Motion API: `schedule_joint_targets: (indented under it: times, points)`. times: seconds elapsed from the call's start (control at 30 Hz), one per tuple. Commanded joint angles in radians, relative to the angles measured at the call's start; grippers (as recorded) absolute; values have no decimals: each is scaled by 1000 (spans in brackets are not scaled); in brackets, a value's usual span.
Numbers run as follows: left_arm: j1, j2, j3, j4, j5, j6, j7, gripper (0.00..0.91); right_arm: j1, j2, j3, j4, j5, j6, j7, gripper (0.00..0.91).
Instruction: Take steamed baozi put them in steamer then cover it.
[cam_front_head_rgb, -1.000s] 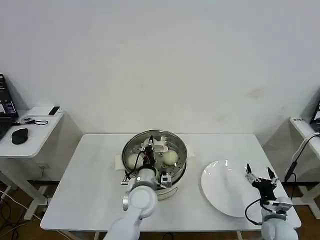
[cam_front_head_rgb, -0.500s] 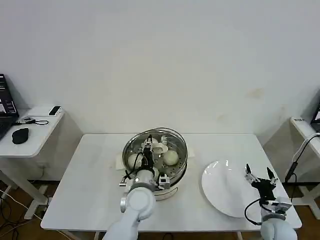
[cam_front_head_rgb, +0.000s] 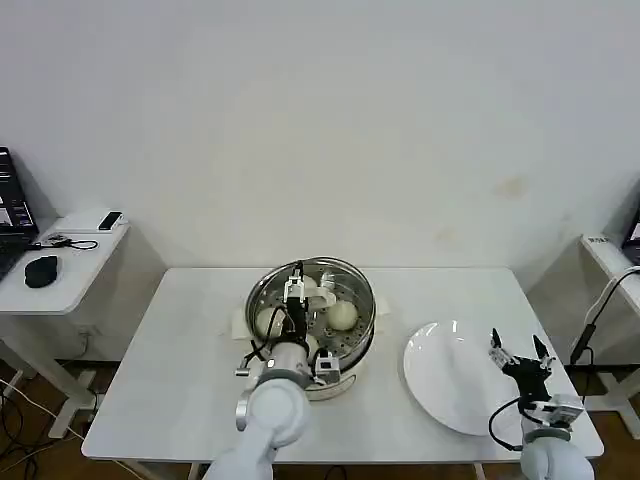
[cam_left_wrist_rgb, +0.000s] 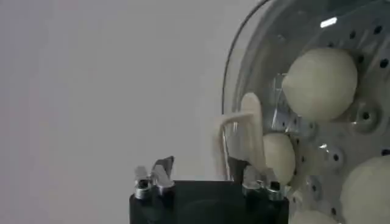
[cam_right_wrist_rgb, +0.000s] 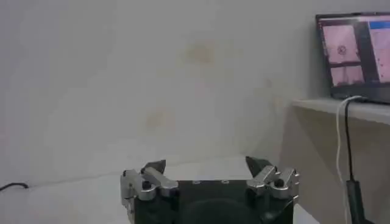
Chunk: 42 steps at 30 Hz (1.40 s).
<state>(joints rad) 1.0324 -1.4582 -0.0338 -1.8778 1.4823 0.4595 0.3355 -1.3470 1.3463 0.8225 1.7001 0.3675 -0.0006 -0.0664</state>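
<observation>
The steamer (cam_front_head_rgb: 310, 310) below my left gripper (cam_front_head_rgb: 296, 292) is polished stainless steel, mirror-bright on its wall, with a perforated metal tray (cam_left_wrist_rgb: 359, 109). The cover (cam_left_wrist_rgb: 256, 73) is clear, glossy glass; its handle (cam_left_wrist_rgb: 241, 140) looks like smooth, cream plastic. The baozi (cam_left_wrist_rgb: 320, 82) have a matt, smooth dough skin. My fingers (cam_left_wrist_rgb: 159, 171) are dull grey metal on a black matt body. The plate (cam_front_head_rgb: 450, 385) beside my right gripper (cam_front_head_rgb: 518, 352) is glossy white. The table (cam_front_head_rgb: 190, 350) is smooth, matt white.
</observation>
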Motion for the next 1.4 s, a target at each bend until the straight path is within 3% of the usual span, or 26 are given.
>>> schedule_joint_targets:
  times: [0.03, 0.53, 0.93, 1.2, 1.4]
  points:
    - [5, 3, 6, -39, -18, -1, 13, 907, 0, -1, 1, -2, 0, 2, 0, 907]
    - [10, 9, 9, -62, -42, -2, 19, 907, 0, -1, 1, -2, -1, 1, 0, 907]
    - [76, 60, -10, -142, -60, -4, 51, 907, 4, -3, -8, -2, 0, -4, 0, 907]
    - [166, 121, -66, -328, -107, -4, 76, 907, -10, -6, -15, 29, 20, -40, -3, 907]
    - [256, 189, -196, -490, -248, -3, 102, 907, -13, -11, -33, 44, 21, -51, 0, 907]
